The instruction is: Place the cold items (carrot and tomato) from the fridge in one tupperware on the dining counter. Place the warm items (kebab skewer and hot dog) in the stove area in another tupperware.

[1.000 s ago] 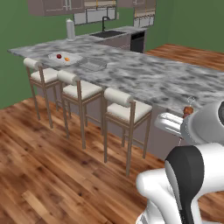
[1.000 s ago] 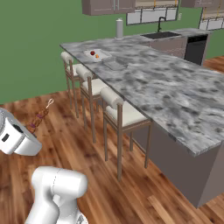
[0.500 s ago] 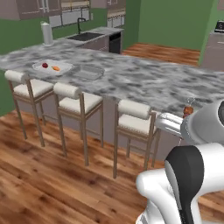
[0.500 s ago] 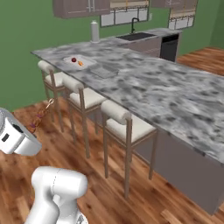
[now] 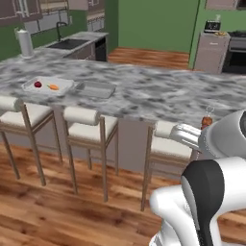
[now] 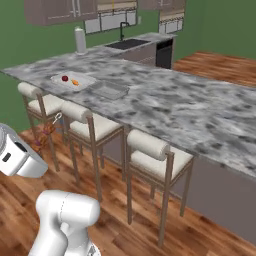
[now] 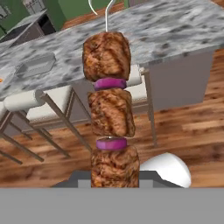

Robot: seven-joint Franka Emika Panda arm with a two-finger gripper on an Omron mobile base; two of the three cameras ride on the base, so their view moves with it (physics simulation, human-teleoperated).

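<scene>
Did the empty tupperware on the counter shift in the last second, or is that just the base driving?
No. The empty tupperware sits beside the filled tupperware on the counter as before; the whole view slid, so the camera moved.

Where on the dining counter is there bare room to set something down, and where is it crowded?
The dining counter is bare marble from the empty tupperware rightward to its end. The crowded part is the left: the tupperware with the tomato and carrot sits right beside the empty one.
</scene>
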